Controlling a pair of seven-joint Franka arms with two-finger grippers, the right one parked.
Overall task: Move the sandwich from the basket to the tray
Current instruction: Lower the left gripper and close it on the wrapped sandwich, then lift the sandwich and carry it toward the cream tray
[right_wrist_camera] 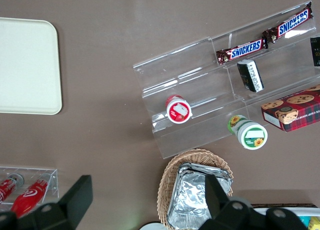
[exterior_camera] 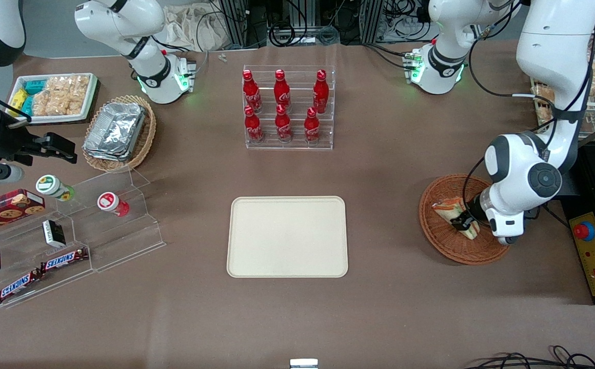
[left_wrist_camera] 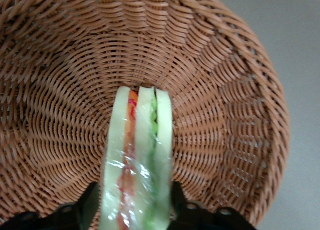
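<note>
gripper (left_wrist_camera: 136, 210) clamps sandwich (left_wrist_camera: 137, 160) flat-sided, inside basket (left_wrist_camera: 225, 65). soft bread, slick wrap, light load, you judge: keep squeeze gentle, grip low on broad faces. tray (exterior_camera: 287, 237) waits, well apart.

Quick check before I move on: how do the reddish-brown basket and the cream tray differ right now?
The basket is round, woven reddish-brown wicker; the tray is a smooth cream rectangle with rounded corners. The basket holds the sandwich, with the gripper shut on it; the tray holds nothing. The basket lies toward the working arm's end of the table; the tray sits mid-table, nearer the front camera than the bottle rack. Both are shallow and rest flat on the table.
</note>
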